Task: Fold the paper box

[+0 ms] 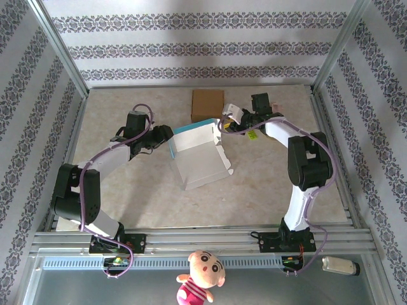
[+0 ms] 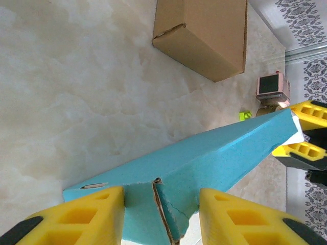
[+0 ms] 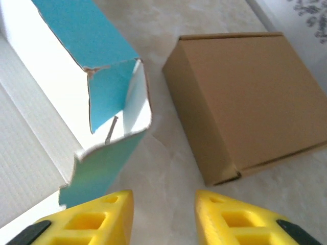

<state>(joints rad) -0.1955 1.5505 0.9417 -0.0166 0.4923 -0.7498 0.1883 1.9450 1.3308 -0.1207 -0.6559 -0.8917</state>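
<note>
Paper box (image 1: 198, 166) sits mid-table (image 1: 127, 197) between the two arms, part-folded: teal outside, white inside, base flat on the surface, back wall standing, right side panel splayed out flat with a notched edge. Left side first: left gripper (image 2: 161, 196) is clamped on the box's left rear corner. In the left wrist view teal card fills the gap between both yellow fingers (image 2: 76, 217), and a torn corner seam runs down the middle of that gap. From there the teal back wall runs away toward the other arm, tilted rather than plumb. Behind the box, near the far edge of the table, there's a closed brown cardboard box (image 1: 208, 101); it's close to the teal wall but apart from it. Right side: right gripper (image 3: 162, 196) is at the box's right rear corner, jaws spread, with bare table between them in the right wrist view. The loose teal corner flap hangs just above and beside one of its fingers; can't tell whether it's touching. That corner is still open, with the flap bent and white card showing behind it. A plush doll (image 1: 200, 276) lies off the table at the near rail, between the arm bases.
</note>
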